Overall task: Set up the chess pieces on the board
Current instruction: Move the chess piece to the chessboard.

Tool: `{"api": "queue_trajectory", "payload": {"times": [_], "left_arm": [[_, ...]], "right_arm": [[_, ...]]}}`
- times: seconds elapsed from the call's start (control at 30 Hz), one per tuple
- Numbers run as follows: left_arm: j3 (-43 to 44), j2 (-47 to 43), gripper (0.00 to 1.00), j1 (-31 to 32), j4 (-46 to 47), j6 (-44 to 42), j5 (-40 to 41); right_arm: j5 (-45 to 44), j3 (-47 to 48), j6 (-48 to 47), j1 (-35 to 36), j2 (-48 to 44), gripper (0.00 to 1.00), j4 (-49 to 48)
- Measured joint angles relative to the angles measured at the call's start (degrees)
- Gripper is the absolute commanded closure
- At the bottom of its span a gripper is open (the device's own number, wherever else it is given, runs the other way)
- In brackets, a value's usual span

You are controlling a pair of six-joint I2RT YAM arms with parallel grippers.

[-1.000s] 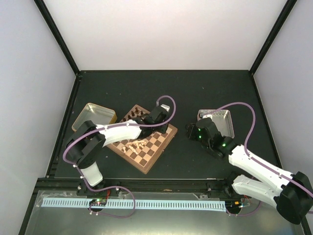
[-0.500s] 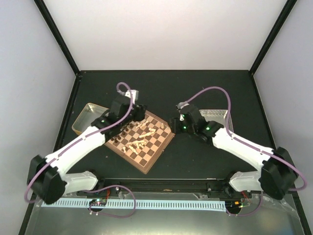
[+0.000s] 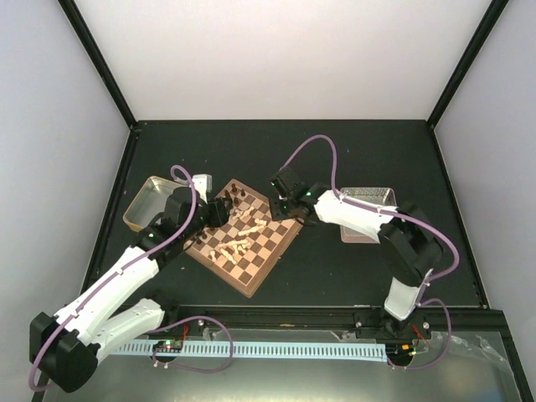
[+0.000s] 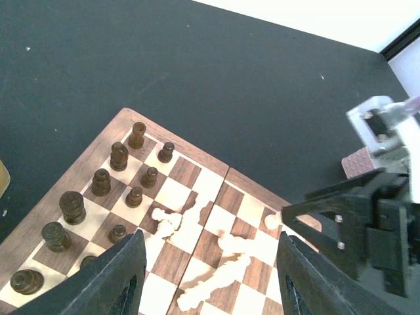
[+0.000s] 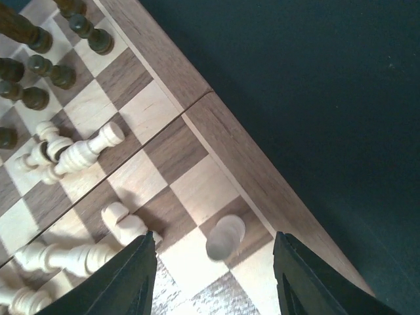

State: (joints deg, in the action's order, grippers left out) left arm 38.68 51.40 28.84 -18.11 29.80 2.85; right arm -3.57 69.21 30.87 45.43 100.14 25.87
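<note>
My right gripper point(image 3: 280, 203) hangs wide open and empty over a lone pale pawn point(image 5: 225, 237) just inside the board's point(image 3: 276, 260) right rim. A clean pick, I judge, needs the pawn centred between the fingers and a straight drop, clear of the toppled pale pieces point(image 4: 216, 262) mid-board. My left gripper point(image 4: 209, 239), also spread and empty, hovers over the board's left side. Only its wrist view shows the dark pieces point(image 4: 102, 182) standing upright there.

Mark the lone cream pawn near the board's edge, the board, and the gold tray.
cream pawn point(image 5: 225, 236), right wrist view, on its rounded top.
board point(image 5: 237, 154), right wrist view, on its brown rim.
gold tray point(image 3: 156, 198), top external view, on its bare floor.
</note>
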Motion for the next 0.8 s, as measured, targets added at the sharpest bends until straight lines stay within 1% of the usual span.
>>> {"api": "queue_trajectory", "payload": {"times": [0.03,0.2,0.37,0.43,0.57,0.8], "left_arm": [[0.0,-0.2,0.44,-0.1,0.0,0.1,-0.2],[-0.3,-0.4,0.44,-0.6,-0.1,0.5,-1.3],[-0.3,-0.4,0.44,-0.9,-0.1,0.4,-2.0],[-0.4,-0.4,0.44,-1.1,-0.1,0.4,-2.1],[-0.4,-0.4,0.44,-1.4,-0.1,0.4,-2.3],[-0.4,-0.5,0.44,-1.5,-0.1,0.4,-2.5]], "right_arm": [[-0.2,1.0,-0.3,0.1,1.2,0.54,0.5],[-1.4,4.8,-1.3,0.3,6.2,0.70,2.8],[-2.6,5.6,-2.4,0.6,8.7,0.86,4.3],[-3.1,5.9,-2.7,0.8,9.4,0.91,4.7],[-4.5,6.1,-3.4,1.5,9.4,0.94,5.5],[-4.9,3.0,-3.7,4.9,6.1,0.95,7.2]]}}
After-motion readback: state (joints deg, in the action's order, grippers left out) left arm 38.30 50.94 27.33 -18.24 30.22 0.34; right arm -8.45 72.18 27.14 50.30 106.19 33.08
